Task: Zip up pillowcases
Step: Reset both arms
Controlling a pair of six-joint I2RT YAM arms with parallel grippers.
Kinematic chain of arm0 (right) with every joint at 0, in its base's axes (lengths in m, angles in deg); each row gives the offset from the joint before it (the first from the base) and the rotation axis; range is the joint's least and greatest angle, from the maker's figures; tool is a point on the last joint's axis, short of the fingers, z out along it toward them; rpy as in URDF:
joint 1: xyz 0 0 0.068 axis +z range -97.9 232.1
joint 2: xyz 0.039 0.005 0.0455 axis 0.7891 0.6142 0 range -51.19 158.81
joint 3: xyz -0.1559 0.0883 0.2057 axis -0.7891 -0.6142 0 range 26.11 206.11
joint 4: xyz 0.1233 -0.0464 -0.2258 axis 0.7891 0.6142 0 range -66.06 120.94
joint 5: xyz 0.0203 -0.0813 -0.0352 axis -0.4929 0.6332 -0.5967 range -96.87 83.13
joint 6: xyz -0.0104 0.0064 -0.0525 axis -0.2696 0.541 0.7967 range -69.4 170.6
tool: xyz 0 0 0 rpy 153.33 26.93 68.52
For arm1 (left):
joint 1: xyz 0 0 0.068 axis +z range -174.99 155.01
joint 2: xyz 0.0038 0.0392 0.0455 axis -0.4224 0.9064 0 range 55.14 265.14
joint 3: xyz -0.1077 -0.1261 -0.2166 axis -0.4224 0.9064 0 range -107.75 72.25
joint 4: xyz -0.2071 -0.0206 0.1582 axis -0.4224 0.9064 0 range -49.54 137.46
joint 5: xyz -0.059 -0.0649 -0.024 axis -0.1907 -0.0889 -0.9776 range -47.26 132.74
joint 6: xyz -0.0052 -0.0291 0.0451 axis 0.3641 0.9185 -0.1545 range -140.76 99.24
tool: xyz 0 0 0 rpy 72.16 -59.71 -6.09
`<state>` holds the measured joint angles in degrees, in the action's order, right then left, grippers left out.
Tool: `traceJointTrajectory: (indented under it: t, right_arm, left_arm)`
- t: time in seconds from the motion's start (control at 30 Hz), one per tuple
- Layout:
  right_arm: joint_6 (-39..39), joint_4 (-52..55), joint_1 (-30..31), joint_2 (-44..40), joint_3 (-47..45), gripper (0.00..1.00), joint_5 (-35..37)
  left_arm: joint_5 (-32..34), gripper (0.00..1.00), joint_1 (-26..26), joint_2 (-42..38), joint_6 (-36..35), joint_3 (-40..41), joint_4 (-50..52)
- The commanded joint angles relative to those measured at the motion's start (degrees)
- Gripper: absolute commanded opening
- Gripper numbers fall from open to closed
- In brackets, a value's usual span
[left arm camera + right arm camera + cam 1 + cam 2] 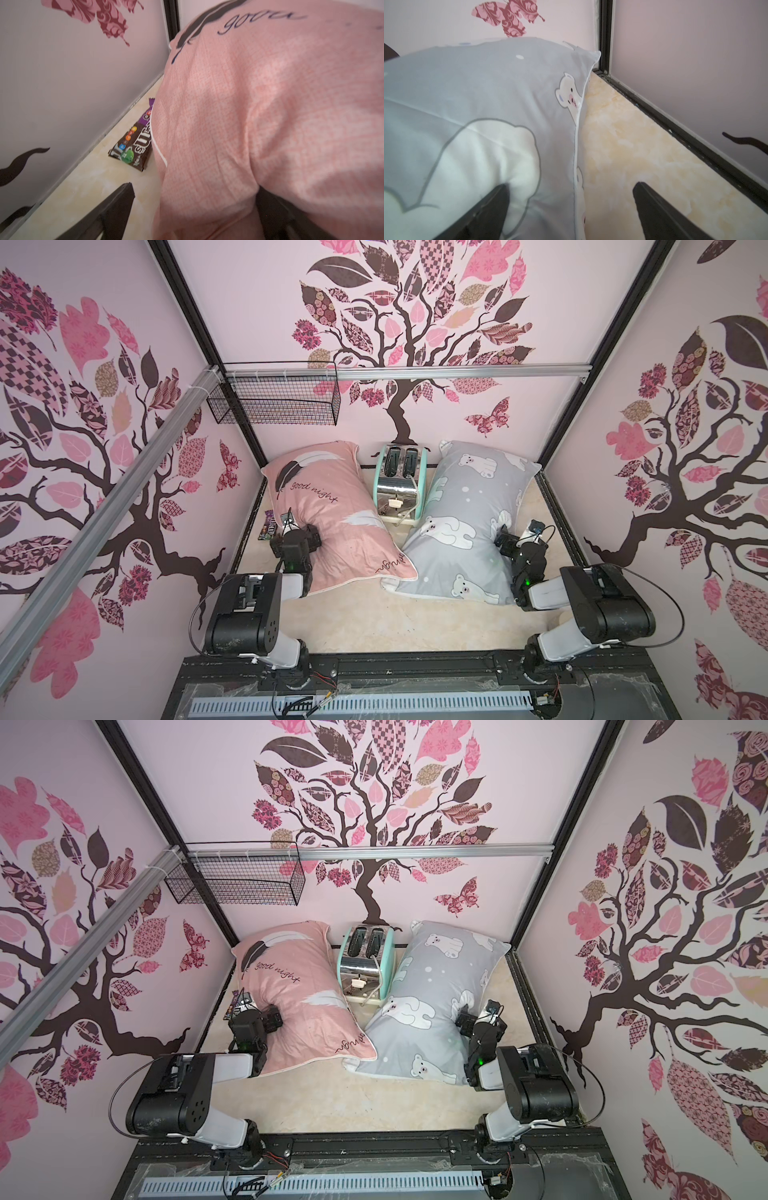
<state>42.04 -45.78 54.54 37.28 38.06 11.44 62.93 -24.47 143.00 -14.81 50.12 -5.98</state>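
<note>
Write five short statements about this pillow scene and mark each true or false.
1. The toaster stands between the pink pillowcase and the grey pillowcase. True.
2. The left gripper is at the grey pillowcase. False: it is at the pink one; the right gripper is at the grey one.
3. A candy packet lies on the table beside the pink pillowcase. True.
4. The wire basket stands on the table. False: it hangs from the rail above.
5. Both grippers are shut. False: both stand open.
</note>
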Motion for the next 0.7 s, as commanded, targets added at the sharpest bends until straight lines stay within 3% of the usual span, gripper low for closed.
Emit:
traceJointTrajectory:
  t: [0.0,0.07,0.2,0.67]
  right_arm:
    - [2.1,-2.0,0.1,0.0,0.7,1.00,-1.0]
    - [2.5,-5.2,0.3,1.1,0.0,0.99,-0.9]
    - [3.5,5.2,1.1,-0.3,4.2,1.00,-2.3]
    - [3.6,4.5,1.1,0.0,4.1,1.00,-2.5]
  left_arm:
    - [-5.1,0.98,-0.6,2.1,-2.2,0.8,-5.9]
    - [-4.5,0.98,-0.8,1.3,-1.9,0.6,-4.3]
    - [-4.2,0.98,-1.0,1.2,-1.7,0.5,-3.7]
    - [-3.8,0.98,-1.2,1.4,-1.7,0.6,-4.5]
